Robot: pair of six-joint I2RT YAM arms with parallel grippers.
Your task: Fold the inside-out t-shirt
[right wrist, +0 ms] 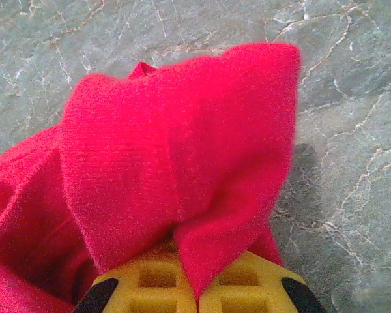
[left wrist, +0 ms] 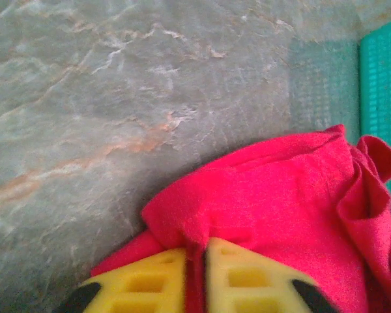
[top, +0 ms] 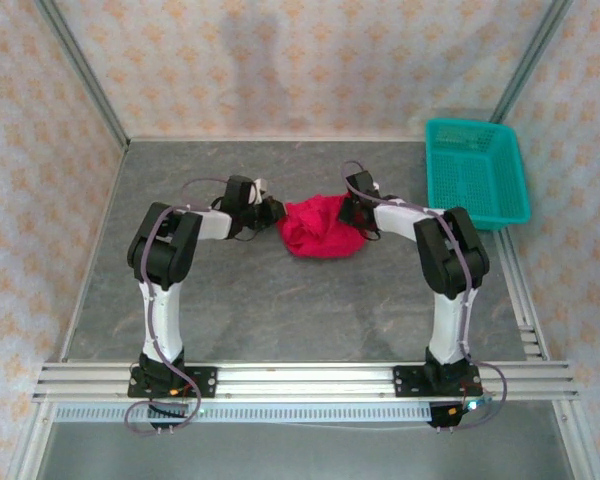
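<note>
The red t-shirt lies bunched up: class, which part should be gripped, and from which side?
Pinch a raised fold at each end of the red t-shirt, coming in from its left and right: it is a crumpled heap. The left gripper and right gripper each pinch one.

Grey marbled table (top: 280,310), floral-patterned walls (top: 280,60)

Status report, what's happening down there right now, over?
Left end effector letting go of red t-shirt. Right end effector clamped on it. Bunched up, not folded. Teal basket off aside.
</note>
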